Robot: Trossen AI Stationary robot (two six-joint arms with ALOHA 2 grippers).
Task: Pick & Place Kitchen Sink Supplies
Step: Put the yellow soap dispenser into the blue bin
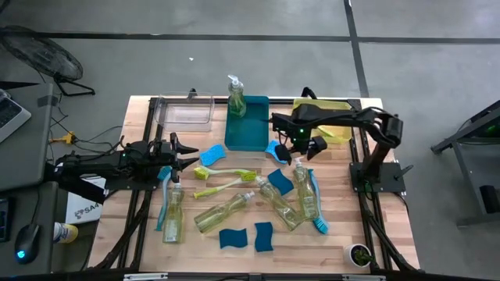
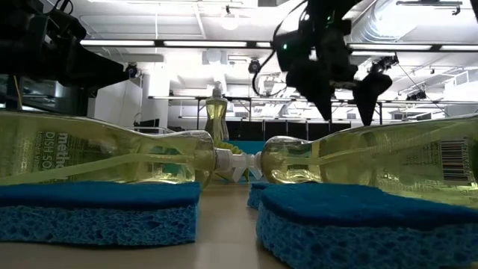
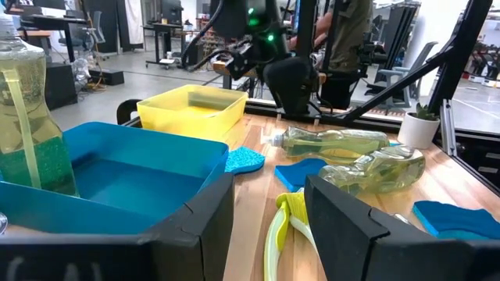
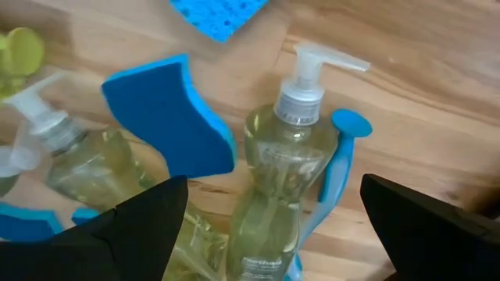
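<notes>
**Operator:** My right end effector (image 1: 306, 150) hangs with fingers spread above a soap bottle (image 1: 305, 192) lying on the desk (image 1: 344, 226), a blue brush (image 4: 337, 168) tucked against its side.

**Observer:** How do you take it cleanly?

**Operator:** I judge I should come straight down over the shoulder below the pump, straddle only the bottle, and keep the brush handle and the blue sponge (image 4: 172, 117) outside the fingers.

**Observer:** And the left?

**Operator:** The left end effector (image 1: 184, 154) is spread too, holding nothing, near a lime-green brush (image 3: 283, 226) beside the teal bin (image 1: 254, 136), where one bottle (image 1: 236, 97) already stands.

**Observer:** Anything unclear?

**Operator:** The level camera is blocked by bottles and sponges, and my right wrist view cuts off the bottle's lower end.
</notes>
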